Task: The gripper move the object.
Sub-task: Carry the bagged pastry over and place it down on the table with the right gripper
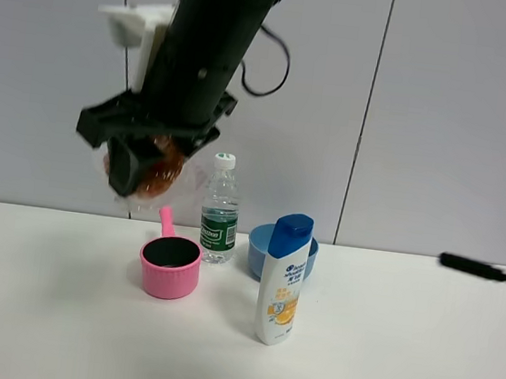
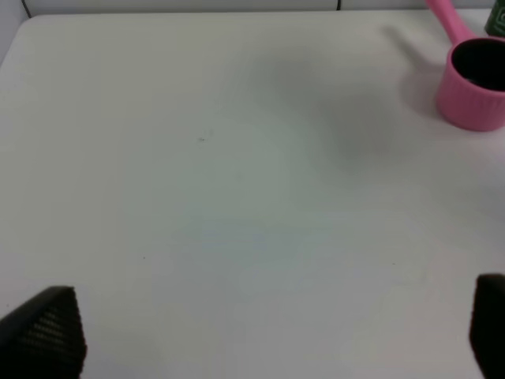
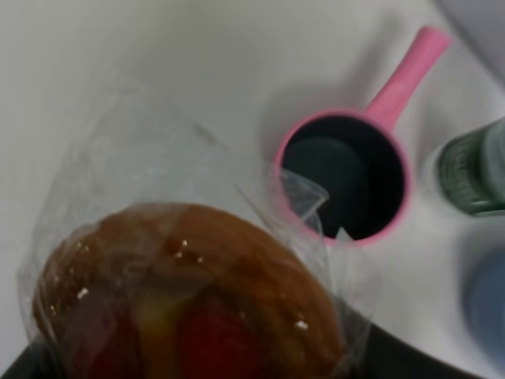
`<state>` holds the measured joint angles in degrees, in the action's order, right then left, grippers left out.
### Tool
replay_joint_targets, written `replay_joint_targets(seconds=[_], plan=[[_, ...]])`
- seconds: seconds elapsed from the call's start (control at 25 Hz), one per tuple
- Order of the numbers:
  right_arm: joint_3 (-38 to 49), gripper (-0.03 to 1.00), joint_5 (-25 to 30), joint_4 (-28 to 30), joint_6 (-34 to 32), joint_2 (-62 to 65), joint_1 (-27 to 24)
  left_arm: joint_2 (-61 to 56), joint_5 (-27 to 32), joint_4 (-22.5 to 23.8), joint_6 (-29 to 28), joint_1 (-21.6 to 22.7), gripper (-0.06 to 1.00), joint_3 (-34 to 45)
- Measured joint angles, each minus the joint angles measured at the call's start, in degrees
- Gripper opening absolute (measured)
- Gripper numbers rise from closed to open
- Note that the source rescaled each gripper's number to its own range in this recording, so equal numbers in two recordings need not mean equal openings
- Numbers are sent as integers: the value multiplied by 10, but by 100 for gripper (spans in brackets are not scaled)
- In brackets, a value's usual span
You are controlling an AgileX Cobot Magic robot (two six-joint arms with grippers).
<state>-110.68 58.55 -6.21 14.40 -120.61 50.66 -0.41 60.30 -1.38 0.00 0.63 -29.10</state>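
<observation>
A white table stands against a pale panelled wall. A thick dark arm comes down from the top of the high view and reaches over the left half of the table. Its end, the right gripper, is clenched on the muffin, which hangs in the air well above the table, up and to the left of the pot. The muffin is golden brown with red bits and sits in crinkly clear wrap that sticks out around the black fingers. In the right wrist view the wrapped muffin fills the near part of the picture, with the pot on the table below it and apart from it.

The pot is pink with a dark inside, and its handle points back to the wall. Just right of it stands a clear water bottle with a white cap and green label. Right of the bottle is a blue bowl, and a white shampoo with a blue cap stands upright in front of the bowl, nearer to us.

The left gripper is released, its two dark fingers spread wide above the table, well to the near left of the pot
</observation>
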Motion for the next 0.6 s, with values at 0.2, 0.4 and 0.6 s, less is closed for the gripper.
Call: replay_joint_targets(seconds=[0.2,0.4,0.6], plan=[[-54,0,33,0,-3,-108,0,0,0,0,0,0,100,0],[-66,0,33,0,14,-148,0,0,0,0,0,0,100,0],[-69,0,48,7,61,-150,0,0,0,0,0,0,100,0]])
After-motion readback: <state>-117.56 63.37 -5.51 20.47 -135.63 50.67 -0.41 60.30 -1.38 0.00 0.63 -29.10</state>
